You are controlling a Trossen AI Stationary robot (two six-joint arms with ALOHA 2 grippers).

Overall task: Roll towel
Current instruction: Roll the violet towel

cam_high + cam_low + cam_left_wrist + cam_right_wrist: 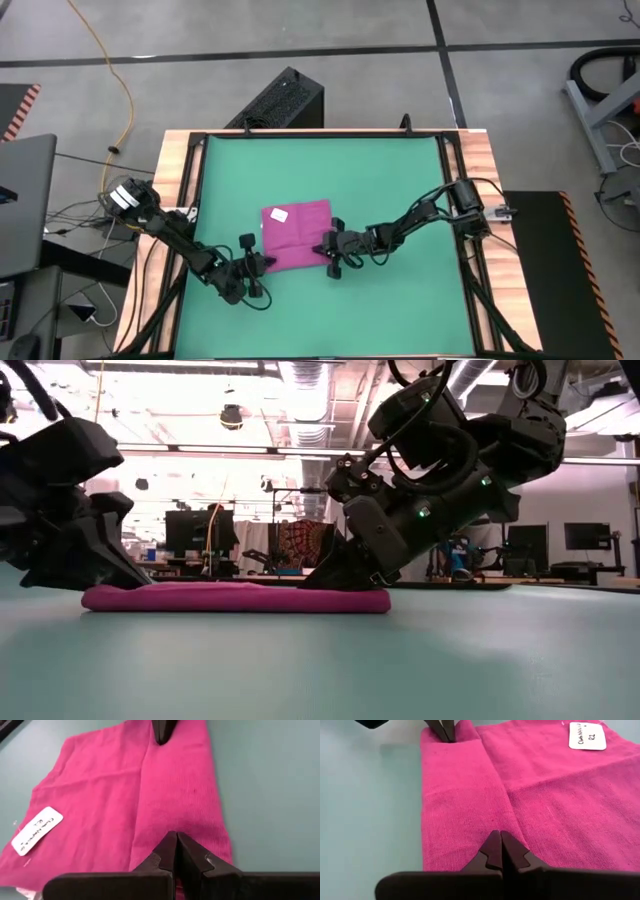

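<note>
The magenta-pink towel lies flat on the green mat, its white tag up near the far left corner. In the low view the towel is a low flat band on the mat. My left gripper is shut at the towel's near left corner. My right gripper is shut at the towel's right edge, near the near corner. Each wrist view shows the other gripper's fingertips at the opposite side of the towel, and a straight crease runs across the cloth between them. My left gripper has its shut fingertips on the towel's left edge near the near corner, coming low and slanting from the table's left. The cloth there lies on the mat; how many layers are between the tips I cannot tell. My right gripper has its shut fingertips on the towel's right edge near the near corner, coming low and slanting from the table's right. The cloth lies flat on the mat; the layers in the hold do not show.
The green mat fills the table inside a wooden frame. Bare mat lies on the towel's far side and near side. A black box stands beyond the table's far edge.
</note>
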